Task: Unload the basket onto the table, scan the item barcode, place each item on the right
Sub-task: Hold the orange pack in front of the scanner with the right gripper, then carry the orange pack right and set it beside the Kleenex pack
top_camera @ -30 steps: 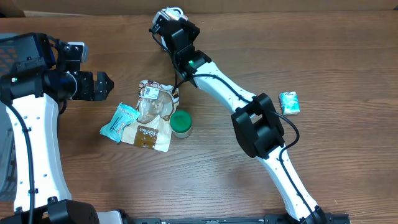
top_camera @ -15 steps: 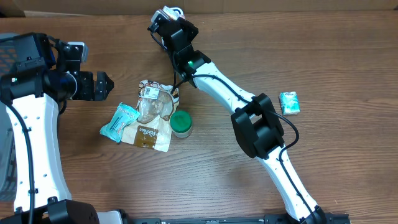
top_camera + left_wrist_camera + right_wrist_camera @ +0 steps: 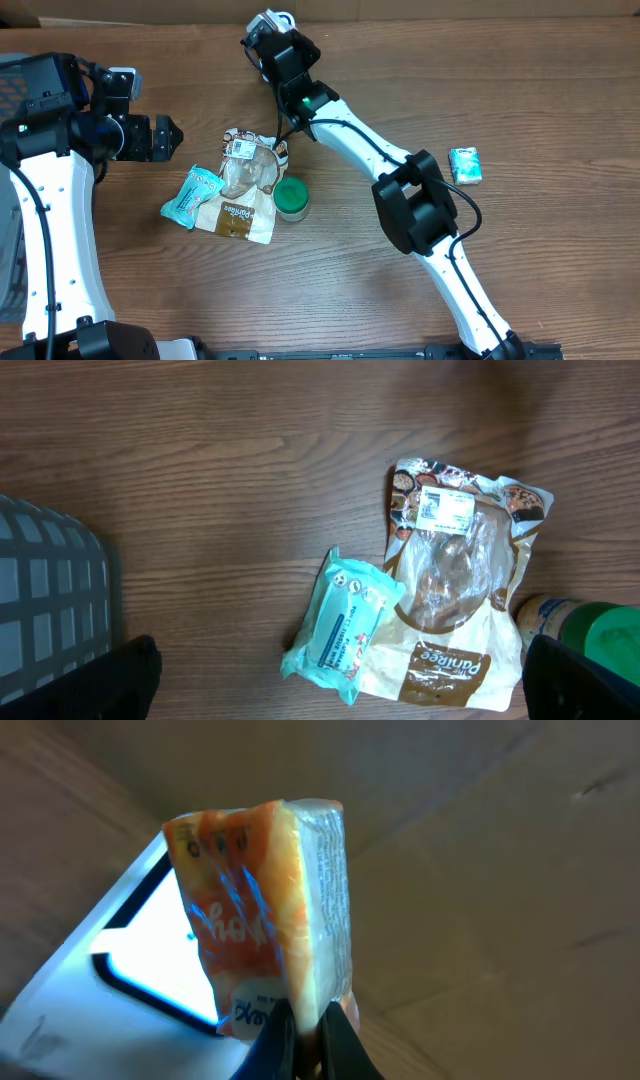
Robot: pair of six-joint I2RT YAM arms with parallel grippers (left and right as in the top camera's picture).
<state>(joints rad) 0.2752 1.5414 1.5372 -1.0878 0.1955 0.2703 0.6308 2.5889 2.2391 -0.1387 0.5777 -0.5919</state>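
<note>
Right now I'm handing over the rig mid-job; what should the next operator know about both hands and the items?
Right hand: shut on the orange packet, held up before a lit white panel, likely the scanner.
Left hand: open, empty, beside the teal packet.
Clustered with it: windowed brown bag, green-lidded jar. A small teal pack lies apart by the right arm.
Done: one item picked and presented; a read cannot be confirmed.
Left: the four items on the table.

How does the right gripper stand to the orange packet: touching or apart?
Touching. In the right wrist view the right gripper is shut on the lower edge of the orange packet, a finger on each side.
</note>
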